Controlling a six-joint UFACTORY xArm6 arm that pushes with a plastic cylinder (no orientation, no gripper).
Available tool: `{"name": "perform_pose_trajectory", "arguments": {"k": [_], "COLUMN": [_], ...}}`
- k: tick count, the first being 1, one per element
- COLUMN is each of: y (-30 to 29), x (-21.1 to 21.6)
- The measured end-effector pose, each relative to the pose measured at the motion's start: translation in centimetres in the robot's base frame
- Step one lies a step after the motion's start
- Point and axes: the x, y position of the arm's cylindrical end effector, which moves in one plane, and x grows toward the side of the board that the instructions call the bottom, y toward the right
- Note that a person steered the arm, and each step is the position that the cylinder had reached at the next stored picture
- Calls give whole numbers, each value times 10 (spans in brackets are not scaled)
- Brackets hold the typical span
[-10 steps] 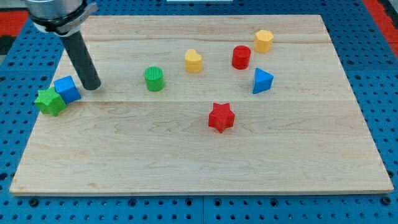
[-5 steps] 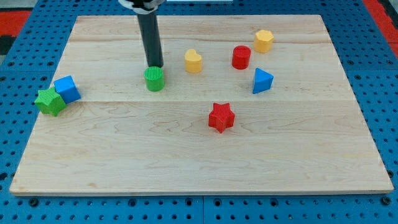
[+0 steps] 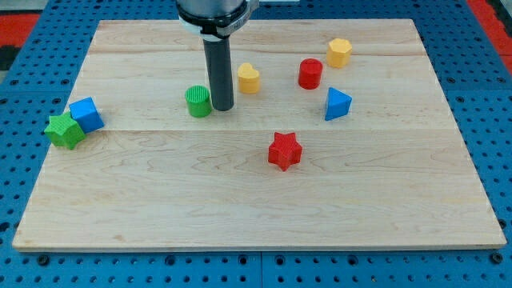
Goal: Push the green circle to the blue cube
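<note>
The green circle (image 3: 198,101) is a ribbed green cylinder standing left of the board's middle. The blue cube (image 3: 86,114) sits near the board's left edge, touching a green star (image 3: 64,130) at its lower left. My tip (image 3: 222,107) rests on the board just to the right of the green circle, touching or nearly touching its right side. The dark rod rises from the tip toward the view's top.
A yellow heart-like block (image 3: 249,78) lies just right of the rod. A red cylinder (image 3: 310,74), a yellow hexagon block (image 3: 339,52), a blue triangular block (image 3: 337,103) and a red star (image 3: 284,150) lie further right on the wooden board (image 3: 264,208).
My tip moved from beside the blue cube rightward, passed behind the green circle, and now stands at its right side. No block has visibly moved.
</note>
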Motion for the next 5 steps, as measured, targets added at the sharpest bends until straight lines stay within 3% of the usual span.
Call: {"name": "perform_pose_trajectory", "arguments": {"k": [5], "y": [-20], "x": [-12]}}
